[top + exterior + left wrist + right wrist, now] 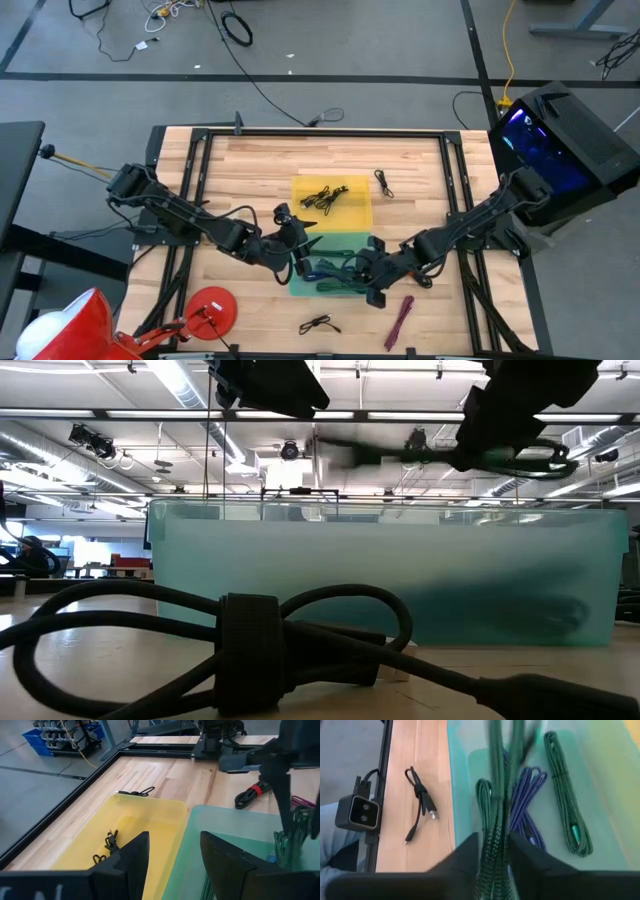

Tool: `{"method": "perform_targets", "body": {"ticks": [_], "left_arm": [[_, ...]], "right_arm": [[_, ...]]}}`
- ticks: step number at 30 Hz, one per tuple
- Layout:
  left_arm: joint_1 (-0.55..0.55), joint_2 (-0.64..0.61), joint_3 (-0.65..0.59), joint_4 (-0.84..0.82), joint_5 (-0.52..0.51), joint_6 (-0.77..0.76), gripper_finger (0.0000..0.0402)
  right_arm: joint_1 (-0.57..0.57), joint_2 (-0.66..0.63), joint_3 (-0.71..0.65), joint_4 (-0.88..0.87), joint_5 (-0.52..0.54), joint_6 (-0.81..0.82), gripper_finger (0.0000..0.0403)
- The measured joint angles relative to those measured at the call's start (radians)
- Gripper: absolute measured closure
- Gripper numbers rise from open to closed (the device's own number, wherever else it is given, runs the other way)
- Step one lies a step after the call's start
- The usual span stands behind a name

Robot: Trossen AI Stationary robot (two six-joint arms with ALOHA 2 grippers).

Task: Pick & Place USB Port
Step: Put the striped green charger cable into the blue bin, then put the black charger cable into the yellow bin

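A green braided USB cable (492,845) sits between the fingers of my right gripper (492,855), which hovers over the translucent green bin (300,285); in the high view that gripper (368,270) is above the bin's right half. More coiled green and purple cables (530,805) lie on the bin's floor. My left gripper (172,865) is open and holds nothing, above the seam between the yellow bin (150,827) and the green bin (225,827). Black cables (325,195) lie in the yellow bin. My right gripper pinches the green braided cable between its two fingers at a bunched stretch of strands (493,837), coming from above. The cable is lifted, and its strands (295,827) stretch out sideways from the fingertips, above the green bin's rim.
On the wood lie a black cable (318,324) near the near edge, a magenta cable (400,320) beside it, and another black cable (383,183) right of the yellow bin. A red object (210,310) sits at the near left. A black frame (320,133) rims the table.
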Motion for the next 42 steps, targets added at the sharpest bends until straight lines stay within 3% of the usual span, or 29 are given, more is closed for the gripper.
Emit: {"method": "perform_targets", "body": {"ticks": [4,8,12,18,25,33,36,42], "left_arm": [[0.0,0.0,0.0,0.0,0.0,0.0,0.022],[0.0,0.0,0.0,-0.002,0.0,0.0,0.022],[0.0,0.0,0.0,-0.006,0.0,-0.001,0.022],[-0.003,0.0,0.0,-0.01,0.018,-0.002,0.022],[-0.003,0.0,0.0,-0.002,0.046,-0.003,0.022],[-0.003,0.0,0.0,0.004,0.072,-0.009,0.022],[-0.003,0.0,0.0,0.004,0.101,-0.01,0.022],[-0.003,0.0,0.0,0.003,0.125,-0.011,0.022]], "right_arm": [[-0.003,-0.001,0.0,0.01,0.048,-0.006,0.0219],[-0.024,-0.018,0.0,-0.003,0.106,-0.025,0.0164],[-0.074,-0.088,0.0,-0.126,0.221,-0.049,0.0144],[-0.194,-0.251,0.0,-0.358,0.393,-0.045,0.0148],[-0.431,-0.336,0.0,-0.509,0.393,-0.038,0.0161],[-0.72,-0.244,0.0,-0.499,0.258,-0.195,0.0161],[-0.783,-0.187,0.0,-0.467,0.19,-0.255,0.0161],[-0.838,-0.084,0.0,-0.446,0.154,-0.293,0.0161]]}}
